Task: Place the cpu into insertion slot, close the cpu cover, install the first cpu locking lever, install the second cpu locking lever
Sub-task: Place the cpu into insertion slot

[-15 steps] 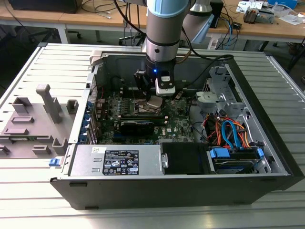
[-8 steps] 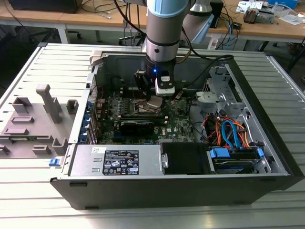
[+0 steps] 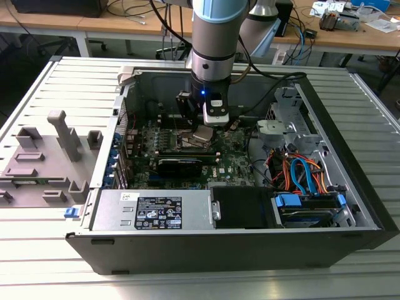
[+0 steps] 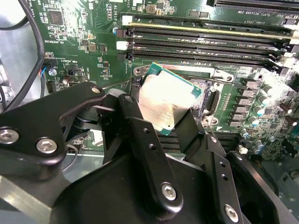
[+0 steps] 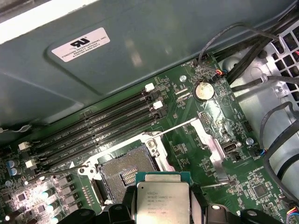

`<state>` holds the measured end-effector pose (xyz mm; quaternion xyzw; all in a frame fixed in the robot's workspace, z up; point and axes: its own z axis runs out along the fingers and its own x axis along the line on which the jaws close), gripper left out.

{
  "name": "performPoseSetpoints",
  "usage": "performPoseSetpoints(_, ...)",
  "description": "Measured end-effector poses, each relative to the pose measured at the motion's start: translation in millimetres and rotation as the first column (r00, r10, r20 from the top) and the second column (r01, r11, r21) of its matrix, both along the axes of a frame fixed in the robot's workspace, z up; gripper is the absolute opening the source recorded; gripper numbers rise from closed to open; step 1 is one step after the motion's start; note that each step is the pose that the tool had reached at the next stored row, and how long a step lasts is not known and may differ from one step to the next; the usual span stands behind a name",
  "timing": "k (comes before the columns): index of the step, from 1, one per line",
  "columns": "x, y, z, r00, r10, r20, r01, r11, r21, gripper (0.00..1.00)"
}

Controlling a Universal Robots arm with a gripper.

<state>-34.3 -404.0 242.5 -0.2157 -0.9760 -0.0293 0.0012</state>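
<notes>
Gripper (image 4: 161, 114) clamps the cpu (image 4: 166, 102) by its edges, near the bare insertion slot (image 5: 124, 170), mid-frame in the exterior view. Cpu cover (image 5: 216, 149) lies swung open. Judged risk: askew seating could bend contacts, and a slip would drop the chip. White label (image 5: 80, 44) and chip lid bear print.

Wooden desks (image 3: 62, 26) (slatted metal table (image 3: 37, 81) in front)
</notes>
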Motion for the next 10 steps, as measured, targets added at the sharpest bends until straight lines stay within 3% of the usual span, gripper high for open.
performPoseSetpoints(10, 0.0, 0.0, 0.0, 0.9999, -0.013, 0.0001, 0.013, 0.9999, 0.0000, 0.55)
